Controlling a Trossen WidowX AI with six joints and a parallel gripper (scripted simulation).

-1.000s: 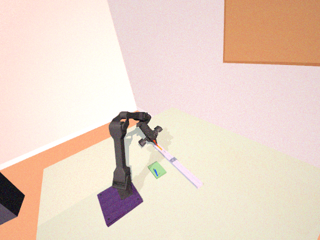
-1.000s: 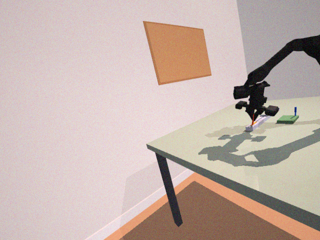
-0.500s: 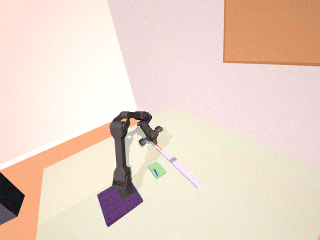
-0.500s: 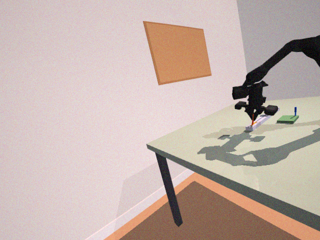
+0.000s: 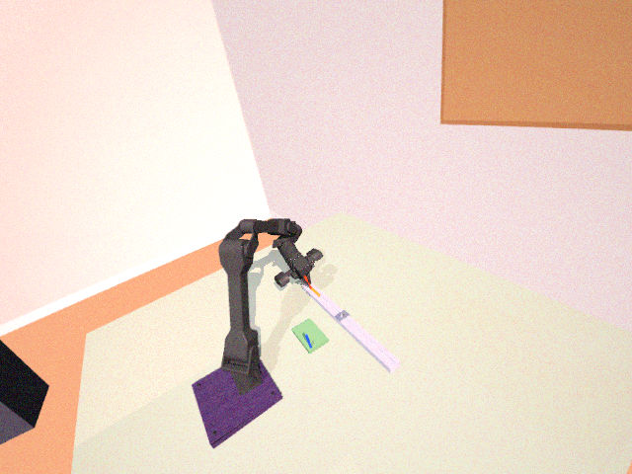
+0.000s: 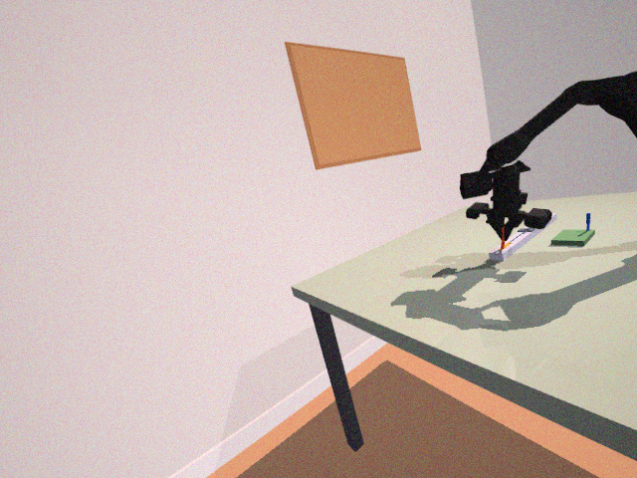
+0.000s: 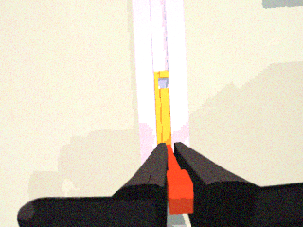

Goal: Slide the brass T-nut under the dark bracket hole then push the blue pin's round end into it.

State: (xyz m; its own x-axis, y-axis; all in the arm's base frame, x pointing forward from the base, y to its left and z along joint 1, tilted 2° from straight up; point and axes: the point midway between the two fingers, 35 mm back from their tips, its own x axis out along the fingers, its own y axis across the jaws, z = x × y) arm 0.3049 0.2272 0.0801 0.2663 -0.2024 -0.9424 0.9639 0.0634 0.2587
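Observation:
My gripper (image 5: 308,283) (image 6: 505,238) (image 7: 169,149) is shut on the orange-red handle (image 7: 180,191) (image 6: 503,237), which sticks up between the fingertips. The yellow brass T-nut (image 7: 164,111) (image 5: 315,291) lies lengthwise along the slot of the pale aluminum rail (image 7: 179,57) (image 5: 369,344) (image 6: 525,238), near the rail's far end in the top view. Whether it sits fully under the lips is too small to tell. The dark bracket (image 5: 342,315) sits across the rail, farther along. The blue pin (image 5: 308,340) (image 6: 587,221) stands upright in the green tray (image 5: 318,344) (image 6: 565,238).
The green tray is beside the rail, on the side of the arm's purple base plate (image 5: 229,408). The pale table (image 5: 459,408) (image 6: 359,278) carries everything. A table edge and corner show in the exterior view. The arm's shadows fall around the rail.

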